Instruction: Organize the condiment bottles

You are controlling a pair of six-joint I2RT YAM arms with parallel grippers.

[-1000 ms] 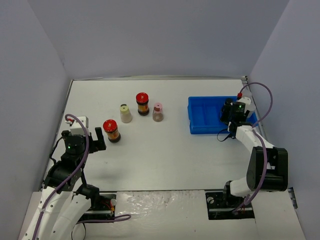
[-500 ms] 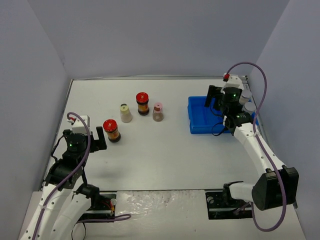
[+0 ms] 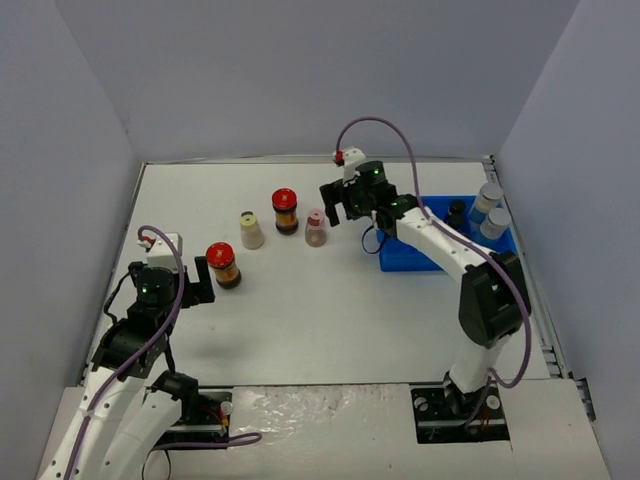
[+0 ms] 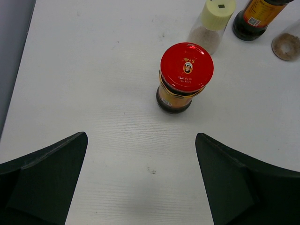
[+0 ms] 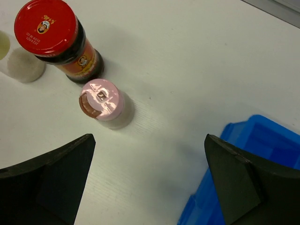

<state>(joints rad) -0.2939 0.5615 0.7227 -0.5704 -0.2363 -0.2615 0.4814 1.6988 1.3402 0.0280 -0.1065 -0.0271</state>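
Blue tray holds perhaps three condiment bottles; four others stand on the table. Left gripper and right gripper gape, empty.

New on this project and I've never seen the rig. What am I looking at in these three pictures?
Two robot arms are bolted at the near edge of the table. The wide picture is from a fixed camera above and behind them. The other two are wrist cameras, and the dark wedges are each gripper's own fingers. The left gripper is open, facing a red-lidded sauce jar. The right gripper is open near a pink-capped bottle and a second red-lidded jar. A cream bottle stands nearby. Two silver-lidded jars and a black-capped bottle stand at the right end of the blue tray. Nothing is held.
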